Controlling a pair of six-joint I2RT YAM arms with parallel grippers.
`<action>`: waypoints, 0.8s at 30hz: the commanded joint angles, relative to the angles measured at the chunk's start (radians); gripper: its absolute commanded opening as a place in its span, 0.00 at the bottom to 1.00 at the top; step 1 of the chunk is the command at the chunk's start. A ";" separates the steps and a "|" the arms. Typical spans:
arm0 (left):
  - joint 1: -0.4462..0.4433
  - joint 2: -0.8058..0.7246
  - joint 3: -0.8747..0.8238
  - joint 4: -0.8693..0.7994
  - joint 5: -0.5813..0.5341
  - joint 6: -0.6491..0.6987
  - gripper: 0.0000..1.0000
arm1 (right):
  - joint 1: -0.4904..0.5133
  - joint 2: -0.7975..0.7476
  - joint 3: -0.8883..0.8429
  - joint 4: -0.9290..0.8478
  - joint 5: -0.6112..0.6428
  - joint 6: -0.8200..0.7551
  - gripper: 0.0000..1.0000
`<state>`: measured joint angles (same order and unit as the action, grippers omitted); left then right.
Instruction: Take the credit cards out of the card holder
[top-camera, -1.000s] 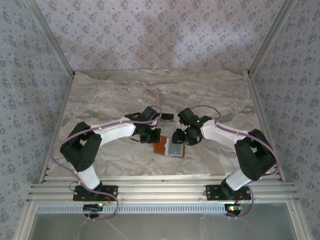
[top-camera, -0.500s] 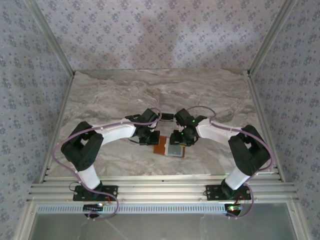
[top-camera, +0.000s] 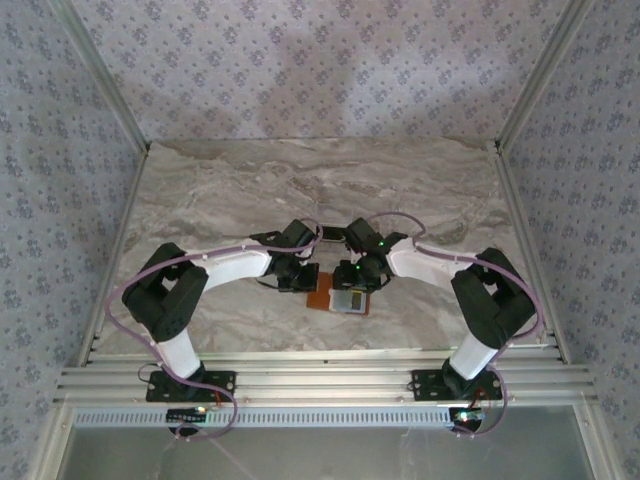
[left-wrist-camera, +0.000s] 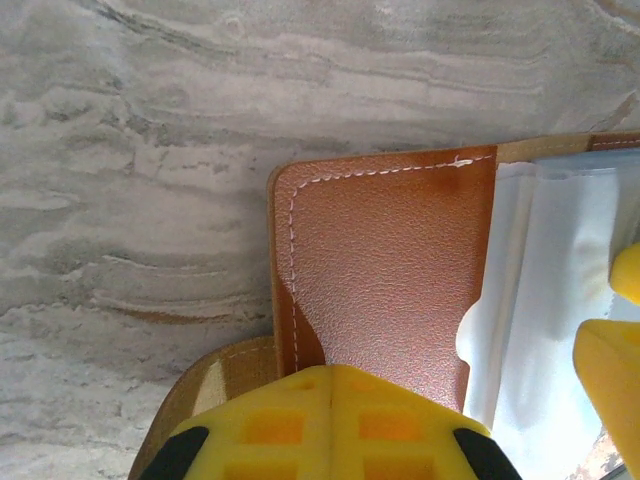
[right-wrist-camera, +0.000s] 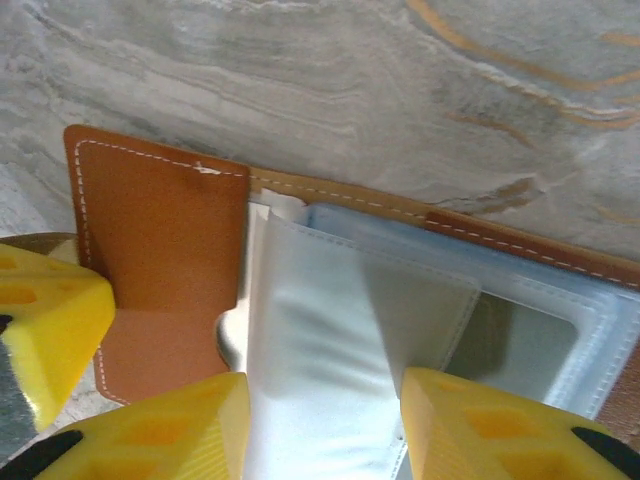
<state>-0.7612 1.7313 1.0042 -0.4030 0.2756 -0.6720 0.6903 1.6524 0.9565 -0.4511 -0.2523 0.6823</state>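
Left wrist view has the left gripper (left-wrist-camera: 330, 400) with its fingers pressed together on the brown flap of the card holder (left-wrist-camera: 390, 270). The holder lies open on the table (left-wrist-camera: 120, 200), near the middle of its near edge. The right gripper (right-wrist-camera: 320, 400) has its jaws apart, straddling the pale inner lining (right-wrist-camera: 340, 300).

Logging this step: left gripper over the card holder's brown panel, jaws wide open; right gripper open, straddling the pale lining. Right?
Not quite. The left gripper is shut, its yellow fingertips pressed together, as the left wrist view shows. The rest holds: it sits over the brown panel of the card holder, and the right gripper is open, straddling the pale lining.
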 joint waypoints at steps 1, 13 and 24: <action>0.002 -0.050 -0.017 0.012 -0.011 -0.009 0.00 | 0.012 0.018 0.028 0.028 -0.023 0.032 0.45; 0.010 -0.277 -0.040 -0.065 -0.127 -0.008 0.00 | 0.024 0.044 0.077 0.061 -0.061 0.044 0.45; 0.086 -0.440 -0.117 -0.095 -0.137 -0.004 0.00 | 0.052 0.122 0.163 0.087 -0.100 0.048 0.44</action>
<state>-0.6922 1.3384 0.9100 -0.4603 0.1555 -0.6788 0.7269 1.7454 1.0710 -0.3721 -0.3271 0.7185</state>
